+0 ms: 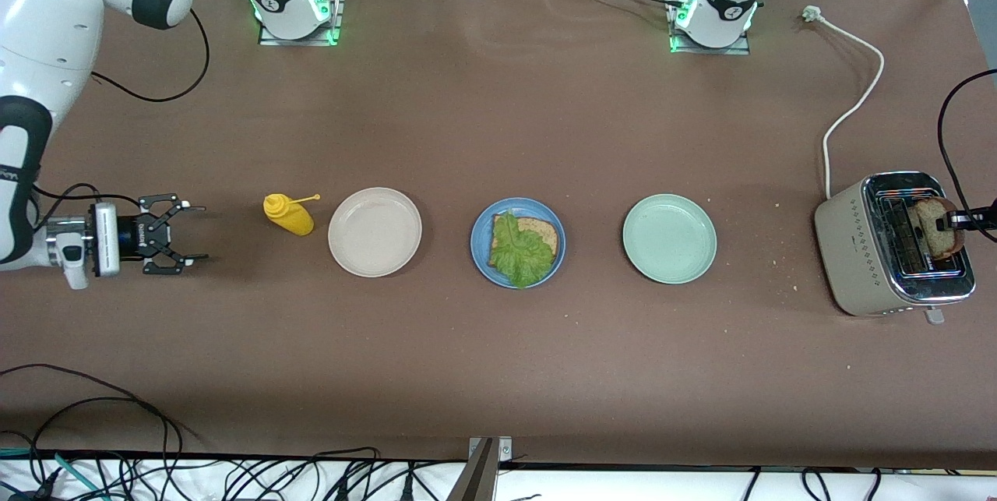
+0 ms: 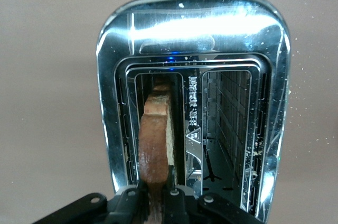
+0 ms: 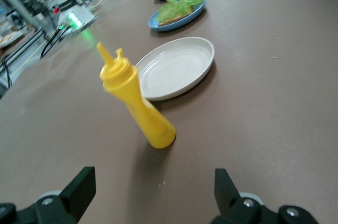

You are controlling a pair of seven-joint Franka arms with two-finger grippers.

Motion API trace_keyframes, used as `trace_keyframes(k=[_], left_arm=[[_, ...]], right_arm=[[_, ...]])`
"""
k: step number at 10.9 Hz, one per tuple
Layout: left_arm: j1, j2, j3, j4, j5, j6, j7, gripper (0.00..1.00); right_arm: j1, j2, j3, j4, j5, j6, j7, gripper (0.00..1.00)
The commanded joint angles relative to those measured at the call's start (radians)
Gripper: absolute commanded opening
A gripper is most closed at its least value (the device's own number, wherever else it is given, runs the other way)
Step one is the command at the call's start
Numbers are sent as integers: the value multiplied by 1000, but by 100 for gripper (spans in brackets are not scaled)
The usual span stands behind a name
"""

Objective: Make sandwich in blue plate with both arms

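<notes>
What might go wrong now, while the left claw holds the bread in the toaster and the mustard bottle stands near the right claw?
1. The left claw is shut on only the edge of the bread slice in the toaster slot; the slice may slip or catch on the slot wall when lifted.
2. The open right claw is close to the yellow mustard bottle; a careless move could knock it over.

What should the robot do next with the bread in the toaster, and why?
Probably lift it straight up. The left gripper is shut on the bread slice, which stands in a slot of the toaster. The blue plate holds only one slice with lettuce on it, so it needs a top. The right gripper is moving, open, near the mustard bottle.
</notes>
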Motion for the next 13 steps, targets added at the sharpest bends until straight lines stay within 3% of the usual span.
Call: trace_keyframes(k=[1,5,7,10,13], left_arm=[[6,-63,-10,13,15,-78,38,0],[3,-181,-18,19,17,-228,38,0],[3,-203,-19,73,15,-331,40,0],[-5,-203,-21,152,-3,-422,38,0],[-10,-201,-60,193,-6,-457,33,0]], right_arm=[[23,-57,-7,15,-2,-8,350,100],[75,-136,-7,80,-86,-12,719,100],[129,-196,-7,81,-135,-12,902,100],[185,-313,-7,81,-279,-15,1134,100],[234,-416,-7,81,-439,-41,1221,100]])
